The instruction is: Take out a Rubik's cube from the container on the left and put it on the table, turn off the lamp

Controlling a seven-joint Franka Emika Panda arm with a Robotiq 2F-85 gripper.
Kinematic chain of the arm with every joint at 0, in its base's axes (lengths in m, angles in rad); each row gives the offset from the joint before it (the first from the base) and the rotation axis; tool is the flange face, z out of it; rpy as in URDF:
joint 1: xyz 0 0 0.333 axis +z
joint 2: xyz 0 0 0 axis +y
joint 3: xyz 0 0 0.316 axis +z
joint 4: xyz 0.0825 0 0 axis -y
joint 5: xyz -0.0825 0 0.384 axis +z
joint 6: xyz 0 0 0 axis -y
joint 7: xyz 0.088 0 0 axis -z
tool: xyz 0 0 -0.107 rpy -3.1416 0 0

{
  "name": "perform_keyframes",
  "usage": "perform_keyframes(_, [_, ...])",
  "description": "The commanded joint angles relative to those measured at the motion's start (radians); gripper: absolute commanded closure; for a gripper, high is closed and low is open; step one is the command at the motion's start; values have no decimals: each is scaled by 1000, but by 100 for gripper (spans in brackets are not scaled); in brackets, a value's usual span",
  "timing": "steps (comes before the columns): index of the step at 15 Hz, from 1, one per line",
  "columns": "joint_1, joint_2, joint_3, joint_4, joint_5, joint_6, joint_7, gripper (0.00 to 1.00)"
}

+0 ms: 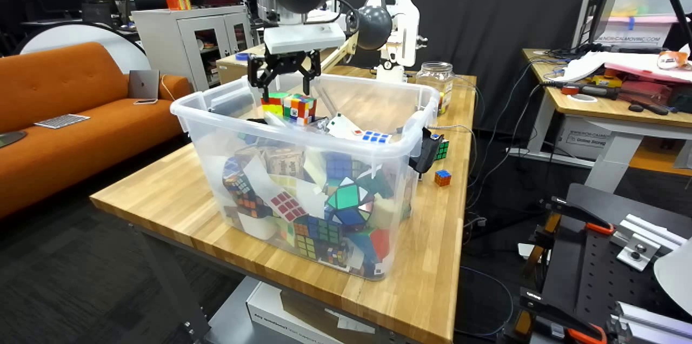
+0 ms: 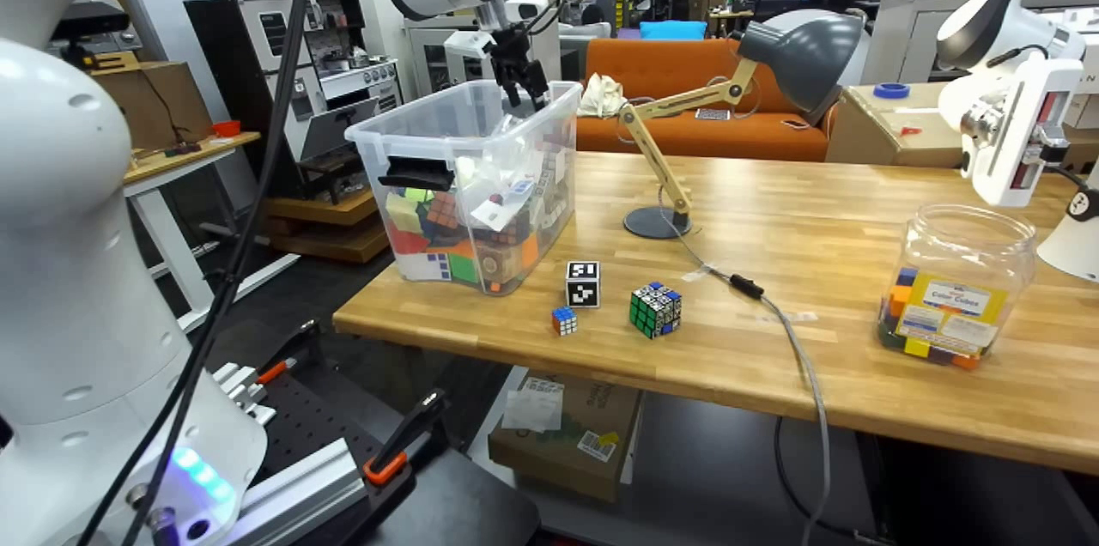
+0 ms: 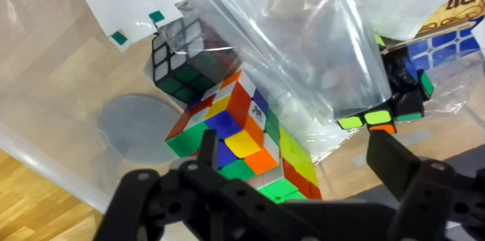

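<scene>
While hanging at the mouth of the container, near the short edge of the desk, has open room toward both corners there. Holds the fingers well apart; has a mixed-colour cube below, inside the container, nearer one finger.

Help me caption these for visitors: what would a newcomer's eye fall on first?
Probably the big clear tub, which holds a jumble of cubes on the near end of the table in an exterior view, the open black tool hanging over them. Next, perhaps, comes the orange sofa, left of the table there. Then the lamp, its grey head raised above the table in an exterior view.
</scene>
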Motion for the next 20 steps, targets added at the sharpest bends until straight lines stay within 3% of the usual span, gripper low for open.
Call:
perform_keyframes(1, [-23, 3, 26, 16, 53, 14, -85, 0])
perform_keyframes(7, [-35, 6, 36, 53, 102, -11, -218, 0])
perform_keyframes(20, [-97, -31, 44, 26, 221, 9, -254, 0])
